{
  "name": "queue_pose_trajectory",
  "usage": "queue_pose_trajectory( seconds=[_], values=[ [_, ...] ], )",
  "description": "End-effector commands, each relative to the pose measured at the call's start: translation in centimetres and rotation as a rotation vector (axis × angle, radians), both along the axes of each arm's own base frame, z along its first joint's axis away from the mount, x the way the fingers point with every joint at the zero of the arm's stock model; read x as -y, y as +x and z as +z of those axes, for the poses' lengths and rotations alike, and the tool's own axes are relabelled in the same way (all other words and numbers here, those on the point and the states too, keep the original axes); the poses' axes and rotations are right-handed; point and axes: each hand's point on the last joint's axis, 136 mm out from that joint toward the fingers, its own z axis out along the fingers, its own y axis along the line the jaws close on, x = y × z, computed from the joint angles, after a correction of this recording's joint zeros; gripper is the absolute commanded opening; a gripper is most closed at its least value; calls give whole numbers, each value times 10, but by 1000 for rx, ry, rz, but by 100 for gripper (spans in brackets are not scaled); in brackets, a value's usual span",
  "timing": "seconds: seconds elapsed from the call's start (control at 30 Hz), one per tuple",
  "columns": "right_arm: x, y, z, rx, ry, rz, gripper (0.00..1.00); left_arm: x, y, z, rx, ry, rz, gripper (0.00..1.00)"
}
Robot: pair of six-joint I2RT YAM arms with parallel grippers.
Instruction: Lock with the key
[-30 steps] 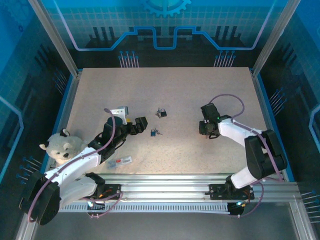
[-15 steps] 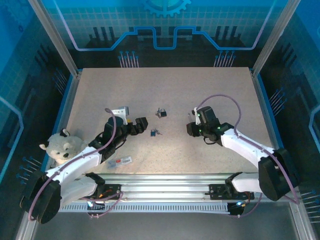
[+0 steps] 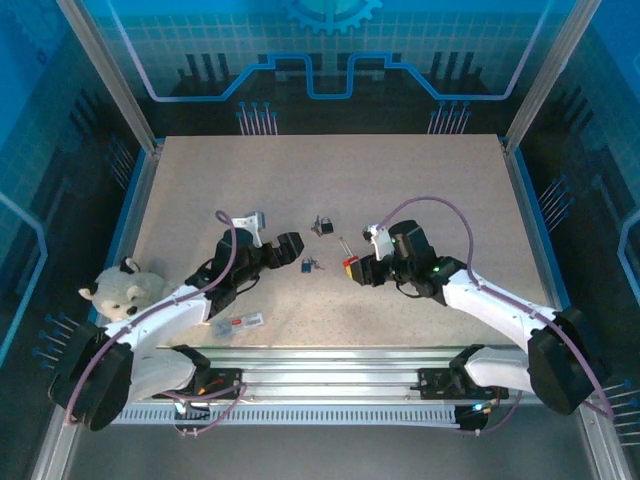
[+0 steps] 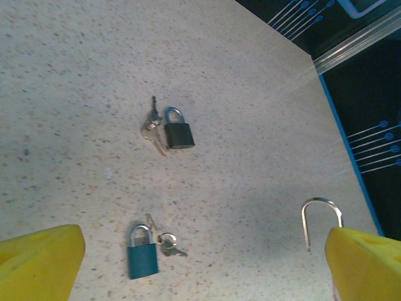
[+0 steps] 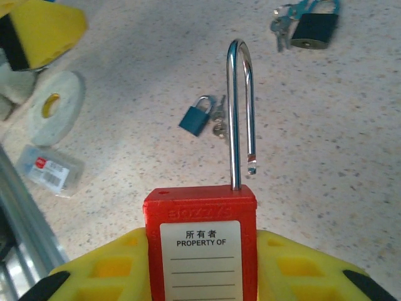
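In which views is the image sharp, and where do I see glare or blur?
Right wrist view: the red padlock is sharp, label readable, with bright highlights on its shackle. Left wrist view: the black padlock and teal padlock are in focus, the yellow fingers look soft. Top external view: glare on the near rail.

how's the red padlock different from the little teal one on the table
The red padlock is clamped in the right end effector; the teal padlock lies flat on the table beside some keys. The red padlock's long shackle is open, one end free; the teal padlock's short shackle looks shut. Both have silver shackles.
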Motion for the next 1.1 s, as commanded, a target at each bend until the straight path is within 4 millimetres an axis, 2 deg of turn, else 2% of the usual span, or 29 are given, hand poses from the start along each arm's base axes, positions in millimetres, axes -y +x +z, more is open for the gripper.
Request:
queue_pose_trajectory(
  seconds=[0.0, 0.33, 1.07],
  values=[
    [-13, -10, 14, 34, 82, 78, 15, 20, 5, 21, 14, -115, -40, 99],
    [-30, -30, 26, 11, 203, 197, 14, 59, 3, 21, -9, -163, -120, 99],
    [-52, -44, 20, -25, 226, 302, 10, 104, -3, 25, -10, -405, -300, 99]
  ],
)
